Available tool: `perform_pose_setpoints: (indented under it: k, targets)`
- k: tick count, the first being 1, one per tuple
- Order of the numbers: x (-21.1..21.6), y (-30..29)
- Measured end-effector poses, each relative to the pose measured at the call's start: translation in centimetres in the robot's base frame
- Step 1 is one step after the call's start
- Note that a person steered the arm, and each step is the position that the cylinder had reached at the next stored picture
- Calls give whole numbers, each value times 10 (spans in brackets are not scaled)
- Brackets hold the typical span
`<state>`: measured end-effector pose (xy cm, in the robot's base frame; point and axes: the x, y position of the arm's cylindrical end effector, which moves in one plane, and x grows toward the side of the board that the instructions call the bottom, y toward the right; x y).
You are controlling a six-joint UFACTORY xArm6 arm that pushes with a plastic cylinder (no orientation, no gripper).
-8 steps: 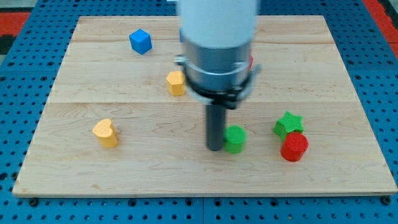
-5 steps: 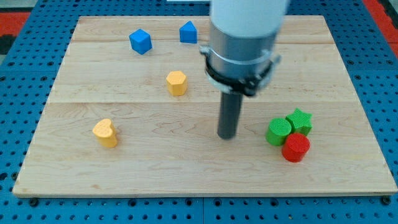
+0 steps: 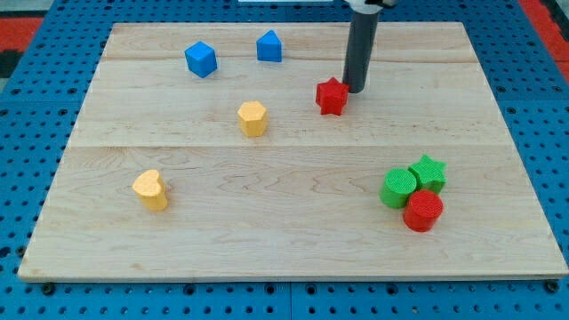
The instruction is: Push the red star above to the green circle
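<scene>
The red star [image 3: 332,96] lies on the wooden board [image 3: 284,231] right of centre in the upper half. My tip [image 3: 356,90] stands at the star's upper right, touching or almost touching it. The green circle [image 3: 398,188] sits far below to the right, packed against a green star [image 3: 428,172] on its upper right and a red cylinder [image 3: 422,212] on its lower right.
A blue cube [image 3: 201,60] and a blue house-shaped block [image 3: 269,46] lie near the board's top. A yellow hexagon [image 3: 252,118] lies left of the red star. A yellow heart [image 3: 151,189] lies at the lower left.
The arm has drawn away from beside the green circle. My tip now stands next to the red star, which has come into sight. The green circle was pushed right against the green star earlier.
</scene>
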<state>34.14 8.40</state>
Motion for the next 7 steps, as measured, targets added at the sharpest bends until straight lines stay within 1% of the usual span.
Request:
perform_pose_setpoints:
  k: [1,2,4,5,6,7]
  targets:
    - [-30,-7]
    - [-13,-17]
    - [66,-8]
    - [9,-15]
    - [18,-62]
    - [71,-49]
